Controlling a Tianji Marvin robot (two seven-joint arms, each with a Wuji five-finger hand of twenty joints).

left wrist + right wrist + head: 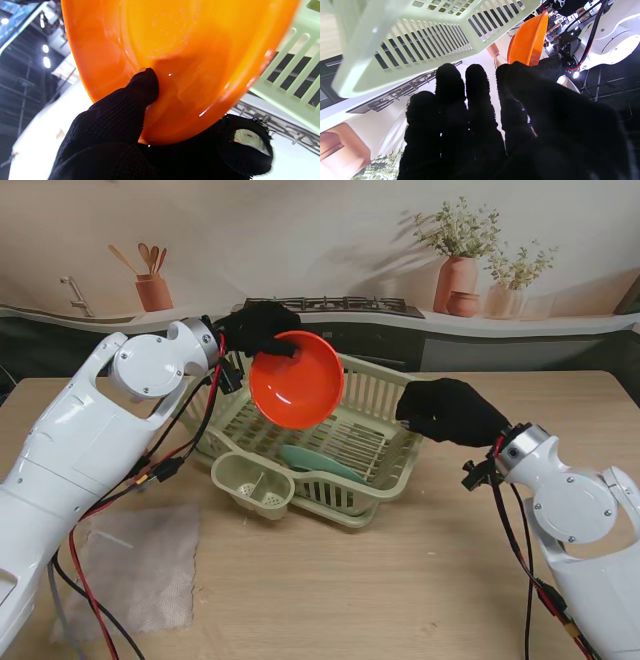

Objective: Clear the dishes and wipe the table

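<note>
Left hand [258, 326] is pinching the orange bowl [297, 379] at its rim, about 11 o'clock on the bowl; bowl is tilted over the far-left part of the drying rack [385, 470]. Your read: thin rigid plastic, light, glossy, so likely slippery under the glove. Keep the thumb [140, 87] inside the rim, fingers behind. Right hand [448, 411] hovers empty at the rack's 3 o'clock rim, fingers loosely apart. Green dish [322, 463] in the rack is visible below the bowl. Cloth [140, 565] lies on the desk [400, 600] at 7 o'clock.
</note>
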